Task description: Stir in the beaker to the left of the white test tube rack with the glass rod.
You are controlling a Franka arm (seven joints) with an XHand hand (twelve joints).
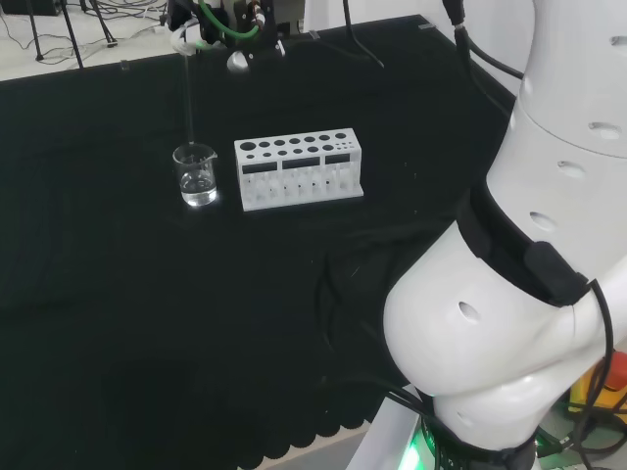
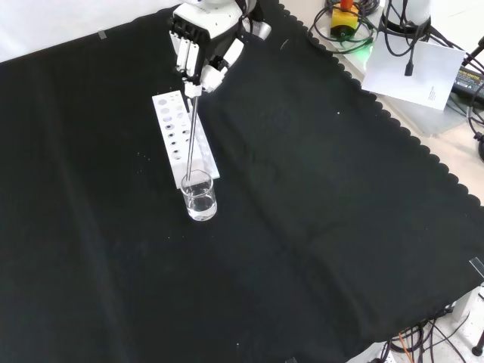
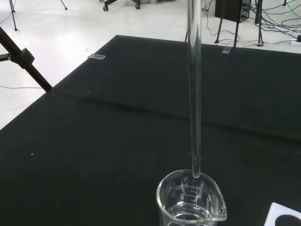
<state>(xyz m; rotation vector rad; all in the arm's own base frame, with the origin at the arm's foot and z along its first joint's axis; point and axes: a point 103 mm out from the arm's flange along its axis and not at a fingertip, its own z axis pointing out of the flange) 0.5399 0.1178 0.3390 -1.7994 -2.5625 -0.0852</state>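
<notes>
Hanging above the white test tube rack (image 2: 185, 146) in the front view, the hand (image 2: 198, 47) has its fingers (image 2: 187, 60) curled down and pinched round the top end of the glass rod (image 2: 191, 136), so it is closed on the rod. From that pinch the rod runs down across the rack, a touch off vertical, and its lower end sits inside the mouth of the beaker (image 2: 200, 196). In the head view the beaker (image 1: 196, 174) stands just to the left of the rack (image 1: 299, 169), close beside its short end but apart from it, and the rod (image 1: 189, 98) rises nearly straight up out of it to the hand (image 1: 211, 24) at the view's top edge. In the front view the same beaker sits right at the near end of the rack, upright on the black cloth of the table (image 2: 318, 227). It is clear, with a pouring lip, and holds a low pool of clear liquid at the bottom. From the wrist view the rod (image 3: 194, 89) comes down to the rim of the beaker (image 3: 190, 202), its tip just at or inside the opening; whether it reaches the liquid I cannot tell, and a corner of the rack (image 3: 284, 217) shows just beside the beaker
</notes>
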